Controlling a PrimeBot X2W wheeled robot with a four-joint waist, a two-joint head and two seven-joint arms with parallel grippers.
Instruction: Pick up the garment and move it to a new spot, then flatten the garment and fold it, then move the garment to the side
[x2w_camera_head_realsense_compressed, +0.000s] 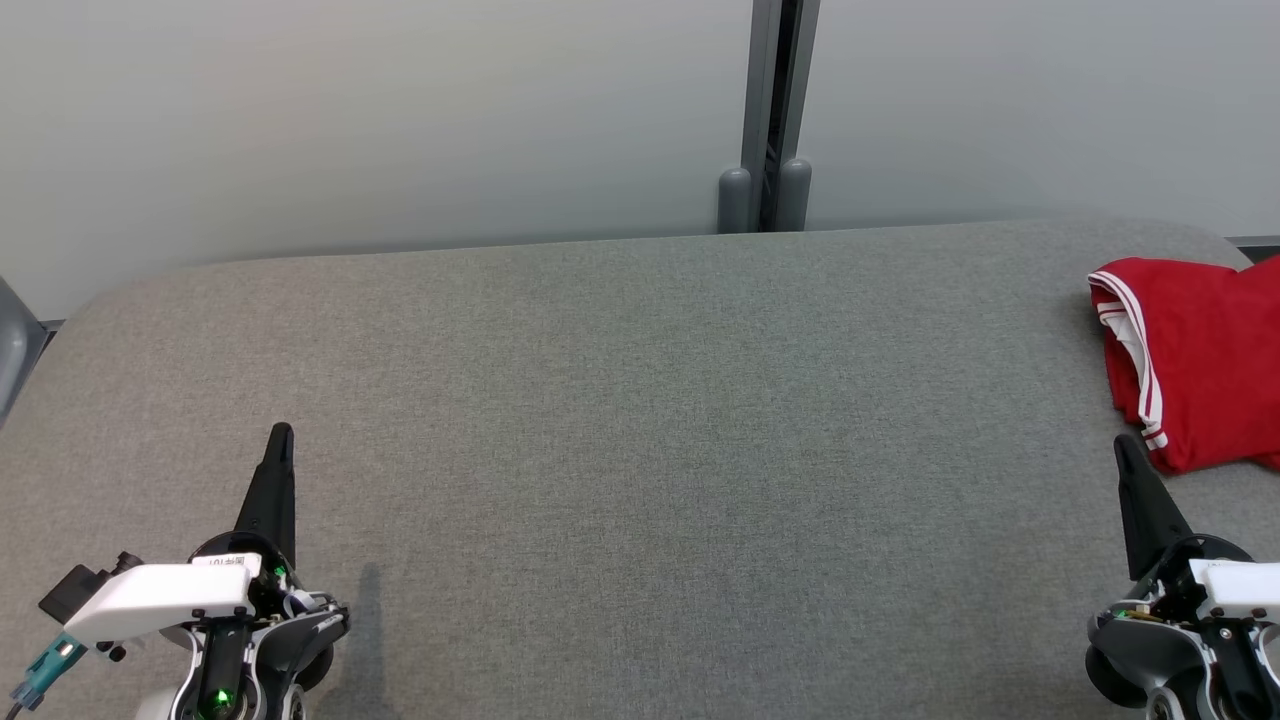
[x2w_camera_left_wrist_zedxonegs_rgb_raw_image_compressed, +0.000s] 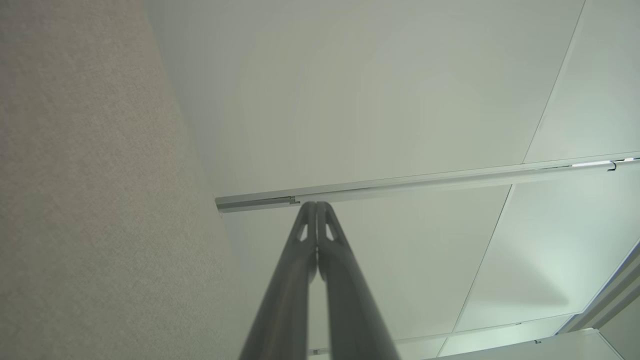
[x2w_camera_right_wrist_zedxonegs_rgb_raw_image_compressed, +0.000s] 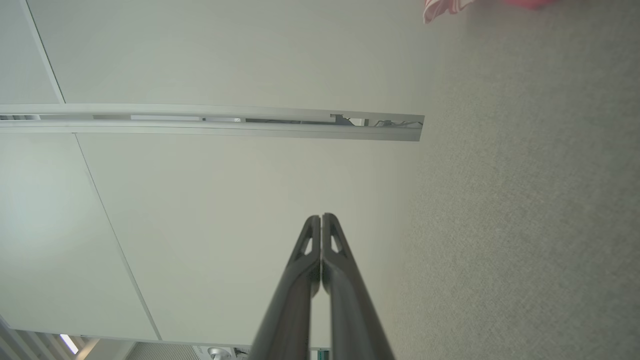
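Note:
The garment (x2w_camera_head_realsense_compressed: 1200, 365) is red with white stripe trim, lying folded at the right edge of the grey fabric table (x2w_camera_head_realsense_compressed: 640, 430); a corner of the garment (x2w_camera_right_wrist_zedxonegs_rgb_raw_image_compressed: 442, 7) shows at the top of the right wrist view. My left gripper (x2w_camera_head_realsense_compressed: 281, 432) rests at the lower left, shut and empty, far from the garment. At the lower right my right gripper (x2w_camera_head_realsense_compressed: 1122, 445) is shut too, its tip just below and left of the garment's near corner, not touching it. Both wrist views show the gripper fingers pressed together, left (x2w_camera_left_wrist_zedxonegs_rgb_raw_image_compressed: 316, 206) and right (x2w_camera_right_wrist_zedxonegs_rgb_raw_image_compressed: 321, 218).
A pale wall (x2w_camera_head_realsense_compressed: 400, 120) runs behind the table, with a grey vertical post (x2w_camera_head_realsense_compressed: 768, 120) at the back middle. The table's rounded corners fall off at far left and far right. The post also appears in the wrist views.

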